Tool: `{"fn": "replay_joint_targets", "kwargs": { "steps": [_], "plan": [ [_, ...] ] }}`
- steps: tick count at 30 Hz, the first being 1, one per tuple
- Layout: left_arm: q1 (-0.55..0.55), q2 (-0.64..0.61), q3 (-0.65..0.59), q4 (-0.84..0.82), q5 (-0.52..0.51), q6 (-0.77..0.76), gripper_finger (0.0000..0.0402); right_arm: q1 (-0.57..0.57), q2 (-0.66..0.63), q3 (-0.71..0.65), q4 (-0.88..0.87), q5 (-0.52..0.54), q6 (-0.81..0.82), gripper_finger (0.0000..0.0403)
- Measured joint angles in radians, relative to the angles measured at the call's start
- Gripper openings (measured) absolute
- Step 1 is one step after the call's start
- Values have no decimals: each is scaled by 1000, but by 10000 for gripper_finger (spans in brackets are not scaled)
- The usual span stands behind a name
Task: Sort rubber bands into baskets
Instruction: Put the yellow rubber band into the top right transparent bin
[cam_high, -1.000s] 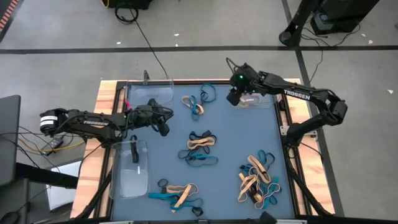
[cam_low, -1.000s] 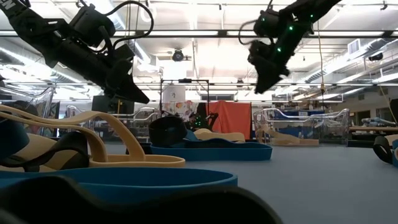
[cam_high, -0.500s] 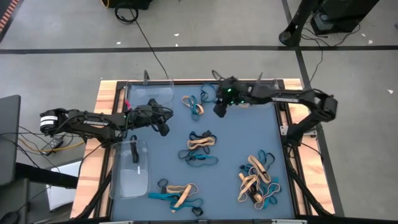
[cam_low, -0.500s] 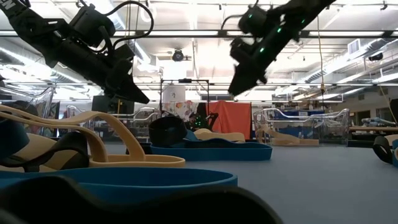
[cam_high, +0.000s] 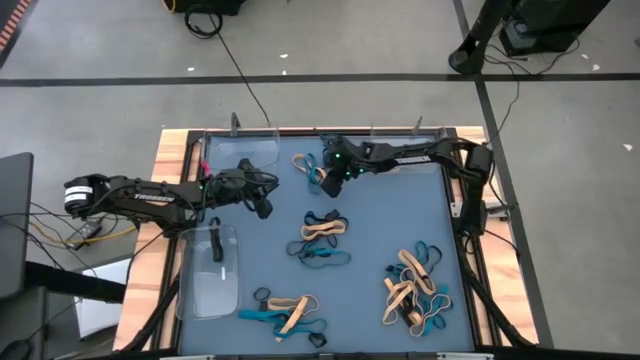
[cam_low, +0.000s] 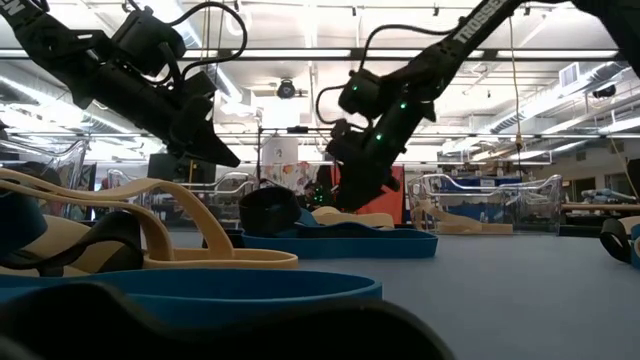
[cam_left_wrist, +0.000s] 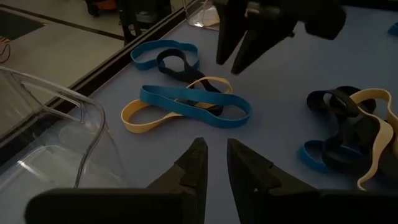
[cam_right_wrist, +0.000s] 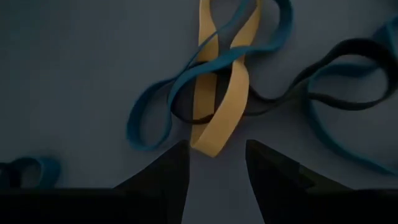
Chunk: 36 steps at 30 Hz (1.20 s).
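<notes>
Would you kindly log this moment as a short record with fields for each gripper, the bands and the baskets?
right gripper: over the tan, teal and black rubber bands at the mat's far side, fingers open, nothing held
left gripper: hovers beside the far-left basket, fingers nearly closed, empty
baskets: the near-left basket holds a black band
other bands: three more clusters on the mat
</notes>
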Motion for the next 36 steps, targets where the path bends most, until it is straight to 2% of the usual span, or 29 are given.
{"fn": "replay_joint_targets", "kwargs": {
  "steps": [8,14,24,30,36],
  "plan": [
    [0,0,0,-5,0,1,65,-4,68,15,14,-106,1,168],
    [0,0,0,-6,0,2,64,-3,62,15,41,-86,-1,144],
    [0,0,0,-5,0,1,64,-14,64,15,71,-62,-17,14],
    [0,0,0,-5,0,2,64,-15,37,13,51,-35,-63,7],
    [0,0,0,-11,0,1,64,-6,-84,13,-36,65,-112,4]
  ]
}}
